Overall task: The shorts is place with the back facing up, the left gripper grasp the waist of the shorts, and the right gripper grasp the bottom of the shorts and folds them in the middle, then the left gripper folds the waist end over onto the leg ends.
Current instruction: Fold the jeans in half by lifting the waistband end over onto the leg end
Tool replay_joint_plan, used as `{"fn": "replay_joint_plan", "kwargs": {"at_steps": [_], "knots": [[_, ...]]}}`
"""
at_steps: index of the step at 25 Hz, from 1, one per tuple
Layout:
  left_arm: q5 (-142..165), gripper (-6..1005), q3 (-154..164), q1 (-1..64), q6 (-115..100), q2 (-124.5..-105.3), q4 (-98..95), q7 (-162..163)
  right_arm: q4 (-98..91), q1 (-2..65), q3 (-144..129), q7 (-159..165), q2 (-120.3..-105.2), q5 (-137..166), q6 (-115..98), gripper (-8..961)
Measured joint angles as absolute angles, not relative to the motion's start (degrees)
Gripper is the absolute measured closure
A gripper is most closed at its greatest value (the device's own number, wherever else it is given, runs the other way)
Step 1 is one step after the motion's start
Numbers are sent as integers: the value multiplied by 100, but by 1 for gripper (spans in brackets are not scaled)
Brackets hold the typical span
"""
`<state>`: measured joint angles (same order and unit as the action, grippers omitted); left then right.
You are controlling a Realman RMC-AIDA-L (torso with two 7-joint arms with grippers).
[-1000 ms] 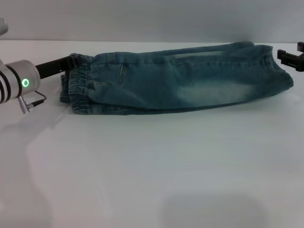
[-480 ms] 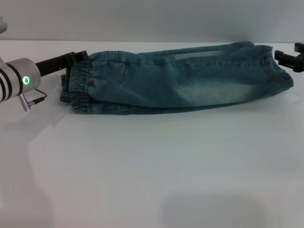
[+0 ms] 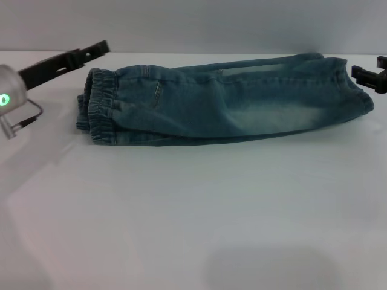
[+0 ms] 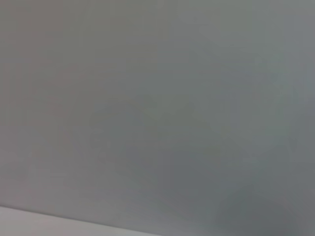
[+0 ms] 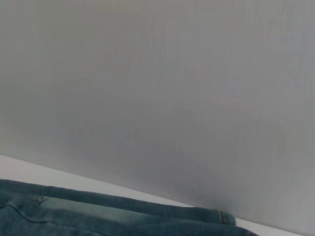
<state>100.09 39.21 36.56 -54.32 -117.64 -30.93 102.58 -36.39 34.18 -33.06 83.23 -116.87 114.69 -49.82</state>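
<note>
The shorts (image 3: 230, 99) lie flat on the white table (image 3: 193, 211), doubled along their length, and a strip of them (image 5: 123, 216) also shows in the right wrist view. The gathered waist (image 3: 100, 109) is the left end and the leg ends (image 3: 354, 93) are the right end. My left gripper (image 3: 100, 48) hangs above and behind the waist, clear of the cloth and holding nothing. My right gripper (image 3: 370, 69) stands open just right of the leg ends, with nothing between its fingers.
A grey wall (image 3: 193, 24) rises right behind the table's far edge. It fills the left wrist view. Bare white table spreads in front of the shorts. The left arm's silver cuff (image 3: 9, 84) with a green light sits at the left edge.
My left gripper has lifted up and back from the waist, which now lies free on the table. The right gripper and the shorts have barely moved.
</note>
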Motion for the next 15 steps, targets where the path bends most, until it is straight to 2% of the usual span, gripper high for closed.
{"fn": "replay_joint_plan", "kwargs": {"at_steps": [2,15], "knots": [[9755,173,3914,3408,-5542,-11745,-3183,10123,-3639,3416,-3319,8323,-11709,11469,-4983,301],[9808,172,3974,2973,-5275,-11781,-2862,9381,-3648,3462,-3349,8323,-11763,11461,-4993,302]]}}
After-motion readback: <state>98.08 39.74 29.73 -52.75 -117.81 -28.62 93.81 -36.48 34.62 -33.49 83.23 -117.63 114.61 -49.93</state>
